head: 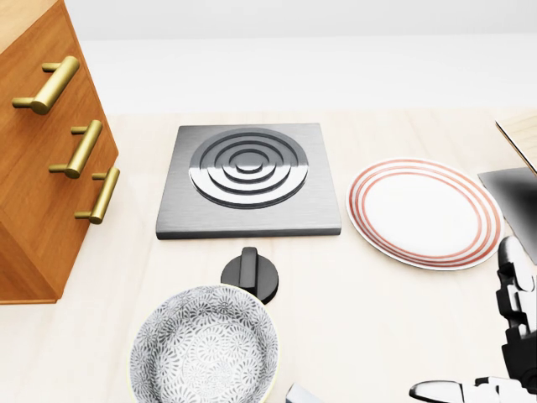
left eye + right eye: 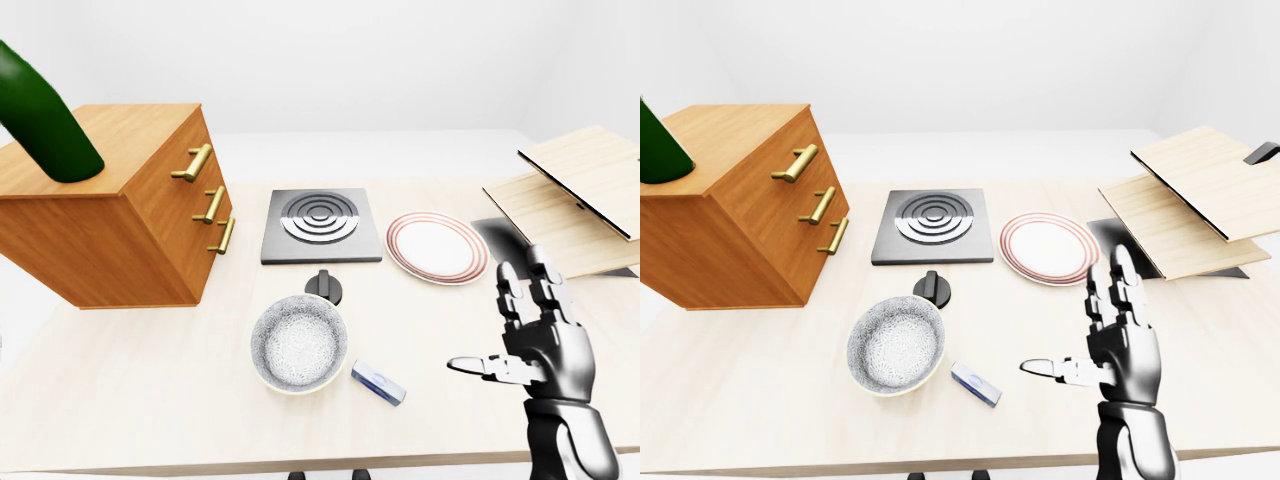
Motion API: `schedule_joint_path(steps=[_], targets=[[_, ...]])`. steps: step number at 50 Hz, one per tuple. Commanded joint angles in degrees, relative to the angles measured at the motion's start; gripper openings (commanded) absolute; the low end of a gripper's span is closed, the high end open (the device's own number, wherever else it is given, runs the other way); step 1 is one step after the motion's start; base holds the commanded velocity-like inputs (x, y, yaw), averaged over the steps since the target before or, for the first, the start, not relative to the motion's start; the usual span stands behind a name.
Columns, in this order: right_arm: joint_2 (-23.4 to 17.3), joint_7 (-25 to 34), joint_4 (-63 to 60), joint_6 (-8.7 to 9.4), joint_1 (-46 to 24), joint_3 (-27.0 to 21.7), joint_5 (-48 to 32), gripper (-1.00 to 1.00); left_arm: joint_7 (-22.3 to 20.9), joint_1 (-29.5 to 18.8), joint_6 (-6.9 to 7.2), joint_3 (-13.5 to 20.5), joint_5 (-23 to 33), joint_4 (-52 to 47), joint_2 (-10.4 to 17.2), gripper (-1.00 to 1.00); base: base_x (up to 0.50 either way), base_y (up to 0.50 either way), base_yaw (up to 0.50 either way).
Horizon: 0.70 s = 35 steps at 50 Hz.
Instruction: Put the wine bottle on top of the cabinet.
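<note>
Wooden cabinet (image 2: 110,200) sits at left; I hold the green wine bottle (image 2: 45,125) tilted over its top, left hand hidden, grip unknowable. Next I must stand it upright. My right hand (image 2: 530,335) hovers spread, empty.

We see bright, even, diffuse light — a clean render, sharp throughout, no blur. Shadows stay faint and soft beneath the bowl (image 2: 298,344); the stove plate (image 1: 248,166) carries mild metallic sheen — no harsh glare.
</note>
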Motion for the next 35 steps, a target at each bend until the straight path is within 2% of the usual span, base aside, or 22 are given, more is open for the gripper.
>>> schedule_joint_path(steps=[1,4,6,8,10,11,12,13,14,16,17,19,22,23,25,26,27,28,30,32,33,35], targets=[[0.15,-0.16,0.5,0.0,-0.17,0.65,-0.65,1.0,4.77,3.73,0.0,1.13,-5.98,-6.87,6.52,1.0,0.0,0.0,0.0],[0.05,-0.32,0.33,0.0,-0.02,0.97,-0.82,1.0,2.99,13.05,0.0,4.5,-13.57,-15.47,8.18,1.0,0.0,0.0,0.0],[-0.06,-0.44,-0.51,0.0,0.13,0.73,-0.53,1.0,3.65,24.87,0.0,10.13,-21.89,-29.17,9.57,1.0,0.0,0.0,0.0],[0.01,-0.39,-0.7,0.0,0.24,0.63,-0.5,1.0,6.09,41.58,0.0,19.87,-31.62,-47.25,8.09,1.0,0.0,0.0,0.0],[0.07,-0.36,-0.27,0.0,0.1,0.73,-0.63,1.0,9.37,51.43,0.0,26.83,-38.63,-58.84,5.84,1.0,0.0,0.0,0.0],[0.09,-0.34,-0.1,0.0,0.09,0.86,-0.74,1.0,11.2,53.02,0.0,29.06,-41.96,-62.22,6.69,1.0,0.0,0.0,0.0],[0.15,-0.26,0.07,0.0,0.18,0.98,-0.79,1.0,11.92,60.33,0.0,35.3,-44.81,-71.32,1.3,1.0,0.0,0.0,0.0],[0.27,-0.08,0.14,0.0,0.48,1.03,-0.73,1.0,12.59,65.36,0.0,39.72,-47.12,-79.3,-3.33,1.0,0.0,0.0,0.0],[0.29,-0.02,0.26,0.0,0.55,1.05,-0.73,1.0,13.83,67.1,0.0,41.08,-47.6,-82.15,-4.98,1.0,0.0,0.0,0.0],[0.35,0.38,1.38,0.0,0.66,1.23,-0.82,1.0,11.6,74.48,0.0,43.56,-45.41,-92.54,-13.23,1.0,0.0,0.0,0.0],[0.33,0.44,1.87,0.0,0.68,1.3,-0.94,1.0,10.97,75.19,0.0,44.18,-45.77,-93.77,-15.04,1.0,0.0,0.0,0.0],[0.33,0.68,3.13,0.0,0.83,1.25,-0.91,1.0,9.97,77.74,0.0,45.28,-46.34,-99.77,-19.66,1.0,0.0,0.0,0.0],[0.51,0.98,3.26,0.0,1.43,1.34,-0.57,1.0,7.0,81.46,0.0,44.23,-43.58,-106.77,-27.26,1.0,0.0,0.0,0.0],[0.73,1.28,3.78,0.0,1.79,1.46,-0.6,1.0,3.06,84.75,0.0,41.37,-39.54,-109.13,-34.23,1.0,0.0,0.0,0.0],[0.9,1.6,4.58,0.0,2.1,1.75,-0.68,1.0,-1.64,87.47,0.0,38.2,-34.42,-111.7,-40.51,1.0,0.0,0.0,0.0],[0.91,1.65,4.81,0.0,2.2,1.9,-0.72,1.0,-3.09,88.1,0.0,36.99,-31.86,-112.38,-42.58,1.0,0.0,0.0,0.0],[0.99,1.94,5.52,-0.54,2.38,2.15,-0.88,1.0,-5.94,90.55,0.0,33.54,-27.39,-114.21,-47.97,1.0,0.0,0.0,0.0],[0.94,2.08,5.91,-0.91,2.38,2.26,-0.76,1.0,-6.7,90.34,0.0,33.56,-26.53,-114.35,-48.71,1.0,0.0,0.0,0.0],[0.88,2.04,6.28,-1.51,2.42,2.61,-0.84,1.0,-9.47,92.74,0.0,29.65,-21.02,-115.33,-54.49,1.0,0.0,0.0,0.0],[0.71,1.98,6.77,-1.89,2.38,3.03,-0.93,1.0,-11.48,93.66,0.0,27.84,-18.39,-115.2,-56.98,1.0,0.0,0.0,0.0],[0.8,2.02,7.16,-2.48,2.47,3.62,-1.28,1.0,-13.19,95.32,0.0,24.21,-14.3,-113.89,-59.84,1.0,0.0,0.0,0.0],[0.69,2.02,7.95,-3.5,2.67,4.17,-1.5,1.0,-14.36,96.17,0.0,21.68,-11.66,-112.68,-61.59,1.0,0.0,0.0,0.0]])
